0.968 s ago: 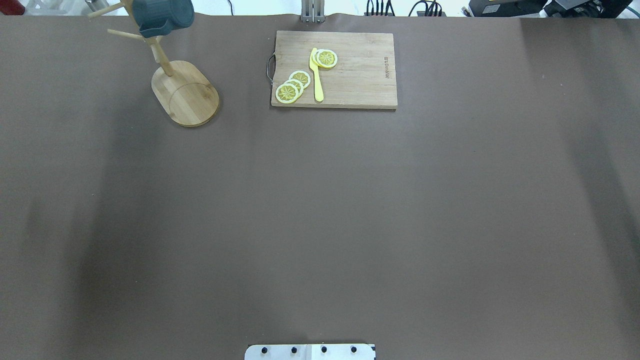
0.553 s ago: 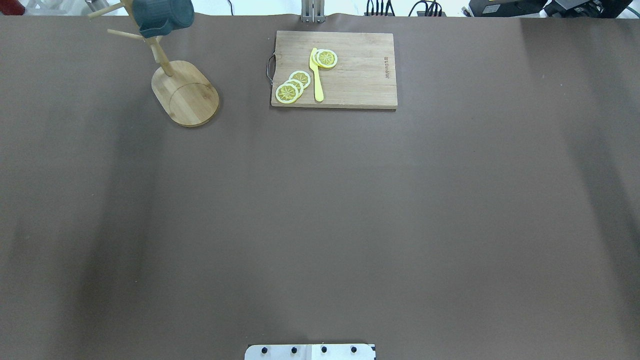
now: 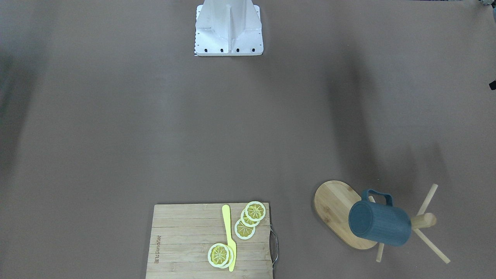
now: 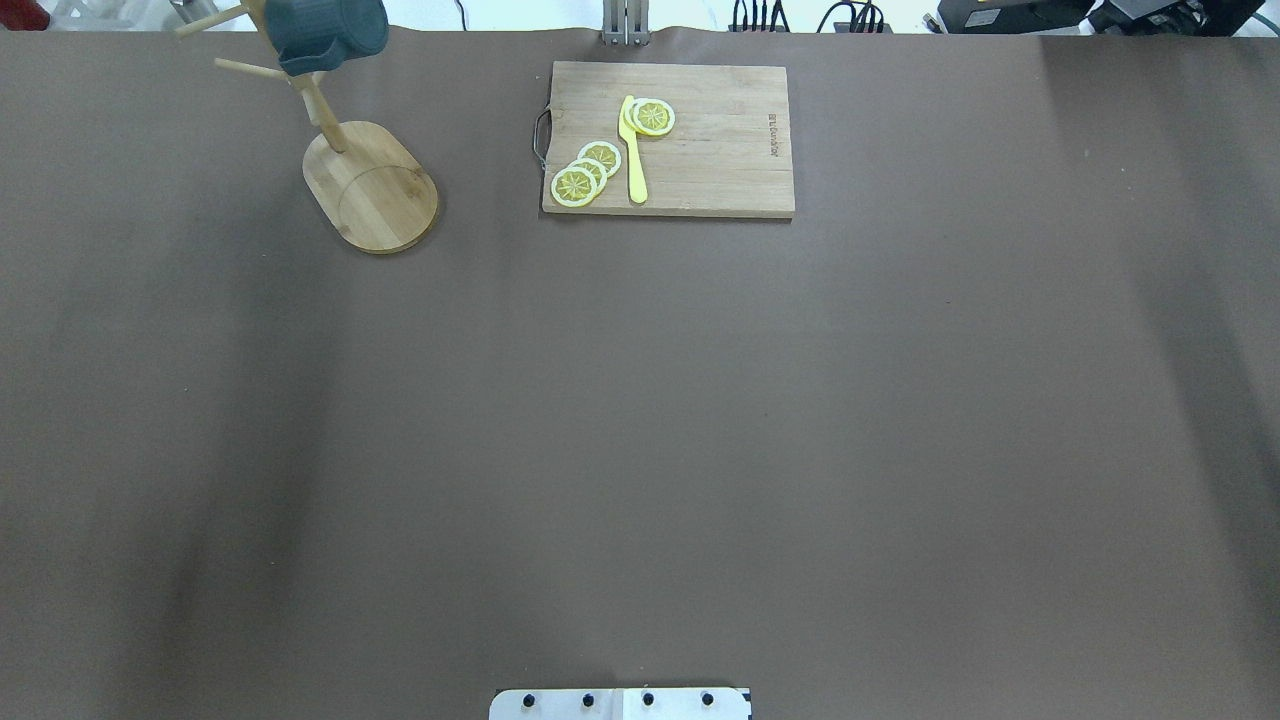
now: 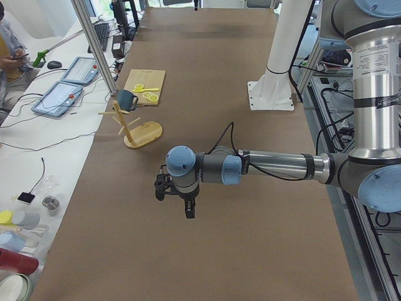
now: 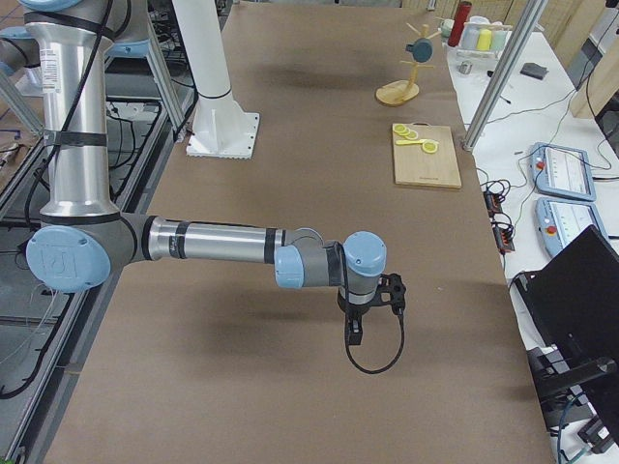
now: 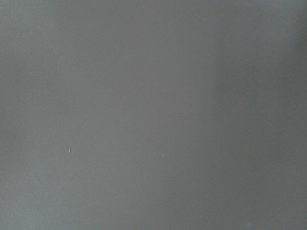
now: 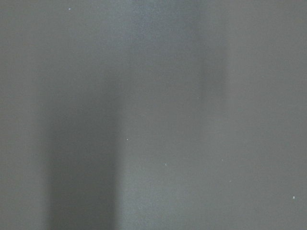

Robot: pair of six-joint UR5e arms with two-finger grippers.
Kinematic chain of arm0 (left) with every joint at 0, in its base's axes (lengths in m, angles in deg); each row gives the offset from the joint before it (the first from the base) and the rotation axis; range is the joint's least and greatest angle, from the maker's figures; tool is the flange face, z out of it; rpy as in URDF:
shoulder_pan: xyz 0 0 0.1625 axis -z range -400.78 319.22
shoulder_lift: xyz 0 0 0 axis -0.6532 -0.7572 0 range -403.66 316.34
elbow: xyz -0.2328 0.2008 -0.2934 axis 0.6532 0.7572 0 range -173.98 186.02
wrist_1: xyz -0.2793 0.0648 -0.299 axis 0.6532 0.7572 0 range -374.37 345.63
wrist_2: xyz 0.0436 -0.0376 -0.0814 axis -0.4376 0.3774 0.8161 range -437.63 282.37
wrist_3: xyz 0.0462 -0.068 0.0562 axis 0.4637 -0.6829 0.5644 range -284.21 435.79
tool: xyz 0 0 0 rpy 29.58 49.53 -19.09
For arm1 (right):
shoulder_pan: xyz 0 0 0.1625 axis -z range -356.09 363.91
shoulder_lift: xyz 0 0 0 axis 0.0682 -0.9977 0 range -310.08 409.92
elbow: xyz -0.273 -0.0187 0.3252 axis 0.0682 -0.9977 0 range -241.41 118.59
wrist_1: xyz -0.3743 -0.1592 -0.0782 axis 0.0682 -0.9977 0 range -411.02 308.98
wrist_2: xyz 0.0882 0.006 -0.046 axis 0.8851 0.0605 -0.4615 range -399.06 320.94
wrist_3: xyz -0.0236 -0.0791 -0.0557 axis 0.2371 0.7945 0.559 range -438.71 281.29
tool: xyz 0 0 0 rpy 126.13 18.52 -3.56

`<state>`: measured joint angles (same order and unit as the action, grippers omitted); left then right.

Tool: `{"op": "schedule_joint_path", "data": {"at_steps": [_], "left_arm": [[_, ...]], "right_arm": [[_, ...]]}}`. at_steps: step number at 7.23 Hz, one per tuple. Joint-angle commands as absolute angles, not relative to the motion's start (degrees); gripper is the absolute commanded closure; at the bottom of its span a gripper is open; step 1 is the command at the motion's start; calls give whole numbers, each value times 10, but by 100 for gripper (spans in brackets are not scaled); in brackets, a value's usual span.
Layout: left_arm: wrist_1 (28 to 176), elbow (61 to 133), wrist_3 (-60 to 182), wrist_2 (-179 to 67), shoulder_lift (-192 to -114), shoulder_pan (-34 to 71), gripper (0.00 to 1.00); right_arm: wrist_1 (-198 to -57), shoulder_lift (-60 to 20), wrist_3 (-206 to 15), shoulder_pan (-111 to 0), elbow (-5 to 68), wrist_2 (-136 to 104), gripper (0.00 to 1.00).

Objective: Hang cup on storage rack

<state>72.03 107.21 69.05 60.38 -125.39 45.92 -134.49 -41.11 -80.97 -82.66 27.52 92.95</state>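
A: How many cups and racks are counted?
B: One cup and one storage rack, both to one side of the cutting board.
A: What is counted on the cutting board?
B: Five lemon slices, laid as a group of three and a group of two, and one yellow knife.
A: And boards?
B: One is seen on the desk.

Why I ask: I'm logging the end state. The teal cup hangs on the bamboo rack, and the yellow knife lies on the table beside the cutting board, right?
No: the yellow knife lies on the cutting board, not beside it, as the exterior front-facing view shows. The teal cup does hang on the bamboo rack.
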Motion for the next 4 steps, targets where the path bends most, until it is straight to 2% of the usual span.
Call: {"op": "schedule_joint_path", "data": {"at_steps": [1, 4], "left_arm": [[706, 1079, 691, 603, -1239, 462, 2], [744, 1066, 688, 611, -1235, 467, 2]], "right_arm": [[-1344, -412, -810, -827, 274, 932, 0], [-1344, -423, -816, -834, 273, 930, 0]]}}
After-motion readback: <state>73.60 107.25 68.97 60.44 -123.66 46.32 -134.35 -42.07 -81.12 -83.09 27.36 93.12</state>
